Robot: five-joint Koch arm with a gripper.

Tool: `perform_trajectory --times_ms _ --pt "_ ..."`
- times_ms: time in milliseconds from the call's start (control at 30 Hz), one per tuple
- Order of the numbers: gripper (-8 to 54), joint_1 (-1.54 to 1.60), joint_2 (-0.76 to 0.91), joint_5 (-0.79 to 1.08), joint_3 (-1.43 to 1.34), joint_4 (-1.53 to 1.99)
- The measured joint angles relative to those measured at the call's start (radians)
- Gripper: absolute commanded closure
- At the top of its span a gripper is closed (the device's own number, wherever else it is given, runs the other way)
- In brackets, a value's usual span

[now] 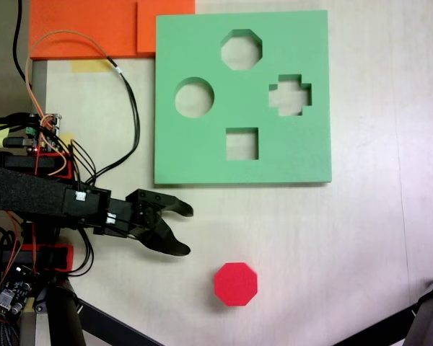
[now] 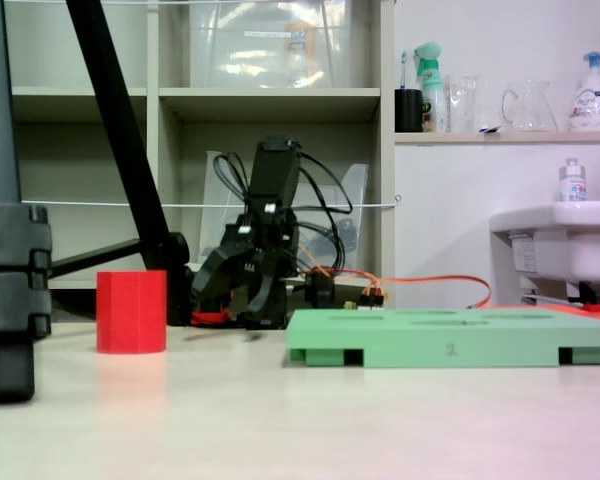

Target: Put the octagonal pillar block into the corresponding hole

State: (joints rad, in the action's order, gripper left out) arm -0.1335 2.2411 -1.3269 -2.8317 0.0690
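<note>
Sitting alone on the pale counter (image 1: 332,245) is the small bright red eight-sided foam block (image 1: 236,283), well apart from the flat green square foam board (image 1: 202,155). The black robot hand (image 1: 187,229) is hovering just beside the block with its two fingers spread apart, holding nothing. The eight-sided hole (image 1: 242,49) is waiting near the board's far edge.

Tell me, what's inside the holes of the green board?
Nothing is inside. Through all four cutouts of the green board, including the octagonal hole, only bare table shows. The red octagonal block sits apart on the table. What lies under the board itself is covered.
</note>
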Motion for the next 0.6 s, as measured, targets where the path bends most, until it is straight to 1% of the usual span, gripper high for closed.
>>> perform_trajectory --times_ms 67,133,200,300,367,400,467,600 --pt "13.9 -0.014 0.000 -0.104 0.253 0.327" --pt "15.2 -0.052 0.000 -0.141 0.310 0.463" --pt "14.9 -0.084 -0.002 -0.146 0.414 0.615" --pt "9.5 -0.117 -0.057 -0.121 0.747 0.870" --pt "5.7 -0.144 -0.187 -0.084 0.953 1.074" --pt "2.9 -0.161 -0.253 -0.061 1.045 1.161" --pt "-6.2 -0.192 -0.376 -0.020 1.177 1.282" --pt "-6.7 -0.236 -0.500 0.029 1.272 1.307"
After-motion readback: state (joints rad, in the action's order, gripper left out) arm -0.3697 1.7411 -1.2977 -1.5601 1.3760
